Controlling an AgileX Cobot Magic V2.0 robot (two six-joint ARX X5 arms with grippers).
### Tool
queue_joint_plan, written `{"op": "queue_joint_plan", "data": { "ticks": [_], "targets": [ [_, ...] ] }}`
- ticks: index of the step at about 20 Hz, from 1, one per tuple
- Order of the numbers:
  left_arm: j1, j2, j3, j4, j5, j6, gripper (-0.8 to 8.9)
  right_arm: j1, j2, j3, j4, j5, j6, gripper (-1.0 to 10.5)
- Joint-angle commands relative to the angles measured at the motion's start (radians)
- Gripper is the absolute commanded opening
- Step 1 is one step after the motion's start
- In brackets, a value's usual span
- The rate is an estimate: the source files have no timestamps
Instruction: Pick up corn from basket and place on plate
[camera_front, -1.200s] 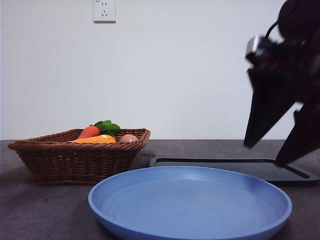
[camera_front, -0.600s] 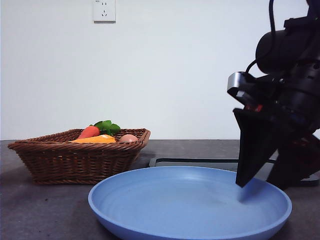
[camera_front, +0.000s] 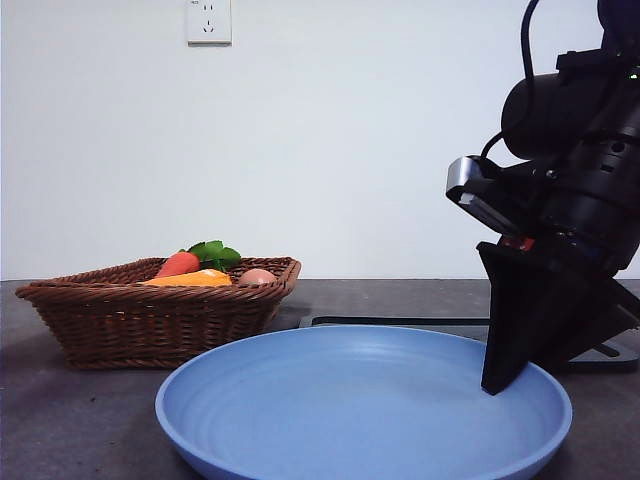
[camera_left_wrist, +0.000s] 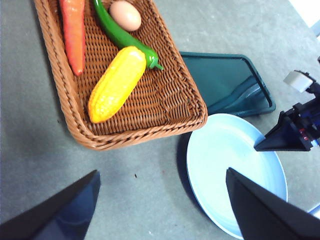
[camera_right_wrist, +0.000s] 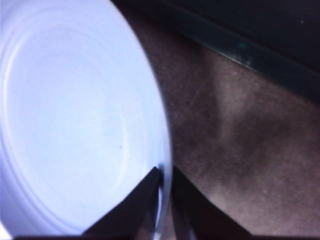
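1. The corn (camera_left_wrist: 116, 84) lies inside the basket (camera_left_wrist: 75, 131), on its woven floor, with one blunt end near the braided rim on the side that faces the plate.
2. In the same basket a green pepper (camera_left_wrist: 121, 35) lies just beside the corn's other end, a carrot (camera_left_wrist: 74, 34) lies along the other long wall, and a small tan egg (camera_left_wrist: 125, 15) rests beside the pepper.
3. In the front view only the tops of these things show over the basket rim (camera_front: 160, 293): a strip of yellow-orange corn (camera_front: 190, 280), the carrot with green leaves behind it, and the egg.
4. The plate (camera_front: 300, 420) stands on the grey bench (camera_left_wrist: 30, 165) near the basket but not touching it; nothing lies in it.
5. A flat black tray (camera_left_wrist: 220, 80) lies on the bench behind the plate, close to one corner of the basket.
6. The right claw (camera_right_wrist: 165, 187) is down at the plate's rim (camera_right_wrist: 162, 135). Its two jaws stand narrow, one inside the rim and one outside, so that they pinch the edge of the plate.
7. In the front view this claw (camera_front: 505, 380) comes down dark from the upper right and meets the plate on its right side.
8. The left claw (camera_left_wrist: 160, 205) hangs above the bench, over the space between basket and plate. Its jaws are spread wide and hold nothing.
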Motion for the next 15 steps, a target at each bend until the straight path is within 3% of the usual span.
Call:
{"op": "queue_joint_plan", "data": {
  "ticks": [1, 5, 10, 15],
  "targets": [
    [-0.007, 0.035, 0.024, 0.012, 0.005, 0.002, 4.04, -0.001, 0.000, 0.012, -0.005, 0.009, 0.007, 0.0],
    [-0.039, 0.109, 0.059, 0.014, -0.012, 0.029, 4.04, -0.002, -0.053, 0.012, -0.026, 0.007, 0.011, 0.0],
    [-0.115, 0.232, 0.137, 0.073, -0.110, 0.060, 4.04, -0.006, -0.161, 0.012, -0.090, 0.008, 0.010, 0.0],
    [-0.266, 0.483, 0.284, 0.119, -0.315, 0.164, 4.04, -0.019, -0.372, 0.012, -0.182, 0.007, 0.021, 0.0]
  ]
}}
